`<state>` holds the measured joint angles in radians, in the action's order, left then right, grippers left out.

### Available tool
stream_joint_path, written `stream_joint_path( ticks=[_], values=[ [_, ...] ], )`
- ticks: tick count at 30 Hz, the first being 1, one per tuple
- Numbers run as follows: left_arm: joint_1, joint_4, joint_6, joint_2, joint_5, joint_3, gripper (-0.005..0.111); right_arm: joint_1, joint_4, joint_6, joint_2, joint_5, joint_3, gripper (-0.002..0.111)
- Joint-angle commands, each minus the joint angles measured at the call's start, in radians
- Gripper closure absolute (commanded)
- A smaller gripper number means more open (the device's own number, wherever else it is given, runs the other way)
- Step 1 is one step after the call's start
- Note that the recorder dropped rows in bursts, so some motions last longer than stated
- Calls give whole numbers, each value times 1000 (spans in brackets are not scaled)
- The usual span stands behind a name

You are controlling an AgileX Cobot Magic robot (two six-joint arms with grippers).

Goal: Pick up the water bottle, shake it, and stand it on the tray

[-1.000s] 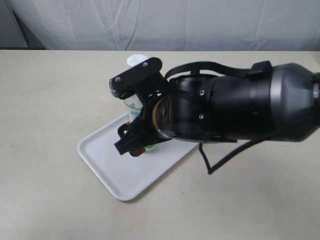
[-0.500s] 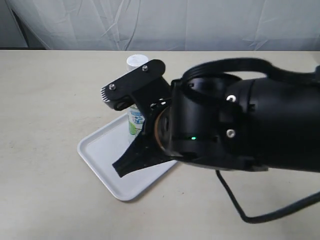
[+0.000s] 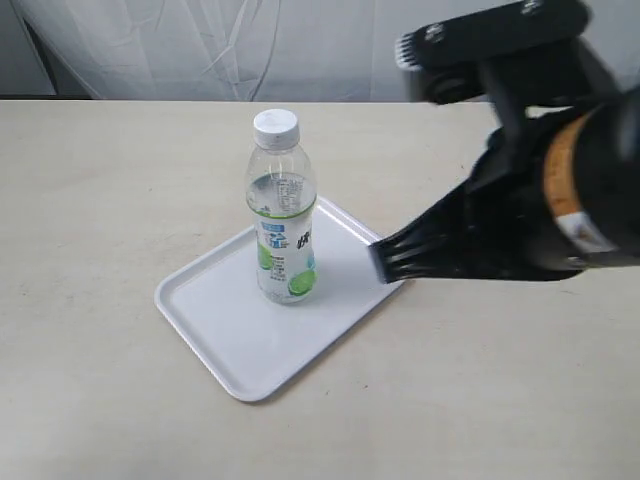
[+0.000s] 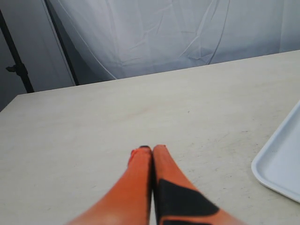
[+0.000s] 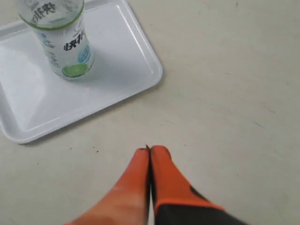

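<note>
Water bottle (image 3: 283, 230) stands upright on the white tray (image 3: 215, 325), near the tray's middle, with its white screw cap (image 3: 275, 124) on top and nothing touching it. The tray lies flat on the pale table (image 3: 90, 200). Judged from this, the placing step looks done and little of the task remains.

In the right wrist view, the right end effector (image 5: 150, 152) has its orange fingers pressed together with nothing between them. It hangs over bare table just off the tray's rounded corner, apart from the bottle. The left end effector (image 4: 152, 152) is likewise closed and empty, over open table, with only an edge of the tray showing to one side of its view.

As for handling, the bottle is clear thin plastic and appears filled to about the shoulder, so it is probably fairly light, though the water would slosh when shaken. The wall likely dents under a hard squeeze, and the glossy label (image 3: 285, 255) may be slippery. Being tall and narrow on a smooth tray, it could tip if knocked near the cap. A sensible hold is across the labelled mid-body, below the shoulder, where the sides run straight. The fingers would first need to open wider than the bottle.
</note>
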<state>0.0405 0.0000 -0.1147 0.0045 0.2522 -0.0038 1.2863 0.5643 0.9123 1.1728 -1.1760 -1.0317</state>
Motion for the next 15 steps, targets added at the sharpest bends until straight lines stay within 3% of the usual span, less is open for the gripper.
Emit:
stream_joint_path(
  ticks=[1, 8, 15],
  values=[
    [0, 0, 2, -5, -13, 4, 106, 34, -19, -1, -134, -45, 0, 107],
    [0, 0, 2, -5, -13, 4, 106, 100, -51, -3, -290, -45, 14, 107],
    [0, 0, 2, -5, -13, 4, 106, 100, -46, -3, -376, -45, 154, 107]
  ],
)
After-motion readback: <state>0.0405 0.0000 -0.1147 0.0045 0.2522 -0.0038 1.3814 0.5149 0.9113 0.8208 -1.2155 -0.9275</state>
